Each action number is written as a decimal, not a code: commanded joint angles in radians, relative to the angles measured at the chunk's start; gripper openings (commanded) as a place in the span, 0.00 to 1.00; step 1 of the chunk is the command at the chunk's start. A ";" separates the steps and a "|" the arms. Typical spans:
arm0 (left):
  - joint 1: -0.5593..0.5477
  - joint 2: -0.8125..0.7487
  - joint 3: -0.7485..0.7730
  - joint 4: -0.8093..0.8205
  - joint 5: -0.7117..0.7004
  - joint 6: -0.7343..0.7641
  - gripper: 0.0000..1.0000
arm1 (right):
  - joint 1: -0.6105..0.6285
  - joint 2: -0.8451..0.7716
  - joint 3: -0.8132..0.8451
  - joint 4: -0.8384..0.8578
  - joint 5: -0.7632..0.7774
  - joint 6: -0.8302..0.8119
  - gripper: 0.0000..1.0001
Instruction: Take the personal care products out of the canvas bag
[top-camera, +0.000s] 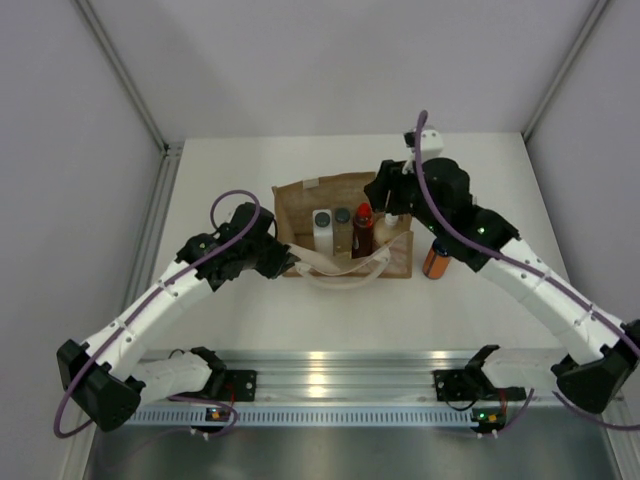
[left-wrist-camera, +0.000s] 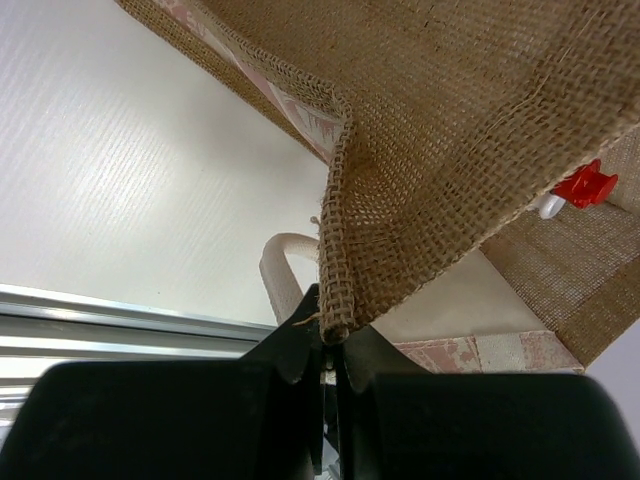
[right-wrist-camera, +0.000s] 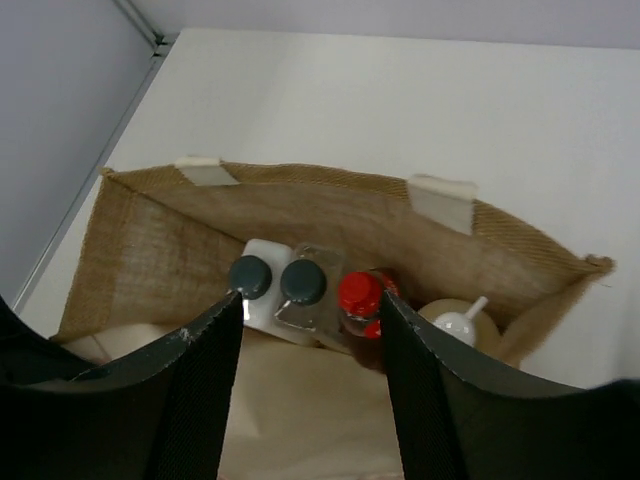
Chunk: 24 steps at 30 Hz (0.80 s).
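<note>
The tan canvas bag (top-camera: 310, 200) stands mid-table with its mouth open. My left gripper (top-camera: 285, 262) is shut on the woven rim at the bag's left corner (left-wrist-camera: 340, 290). Inside stand a white squarish bottle (right-wrist-camera: 258, 290), a clear grey-capped bottle (right-wrist-camera: 303, 284), a red bottle (right-wrist-camera: 360, 294) and a cream bottle with a white nozzle (right-wrist-camera: 457, 325). My right gripper (right-wrist-camera: 312, 300) hangs open above them, apart from all four, over the bag's right end (top-camera: 395, 200). An orange bottle (top-camera: 435, 260) stands on the table just right of the bag.
The bag's cream looped handles (top-camera: 340, 272) droop over its near side toward the arms. White tabs (right-wrist-camera: 440, 198) sit on the far rim. Grey walls close in on three sides, and a metal rail (top-camera: 330, 375) runs along the near edge.
</note>
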 joint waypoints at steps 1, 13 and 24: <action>0.000 -0.002 -0.011 -0.022 0.010 -0.036 0.00 | 0.136 0.084 0.113 -0.082 0.093 0.062 0.54; 0.000 -0.006 -0.010 -0.024 0.010 -0.042 0.00 | 0.247 0.409 0.387 -0.257 0.125 0.123 0.49; 0.000 -0.014 -0.016 -0.024 0.007 -0.027 0.00 | 0.258 0.537 0.564 -0.500 0.272 0.137 0.45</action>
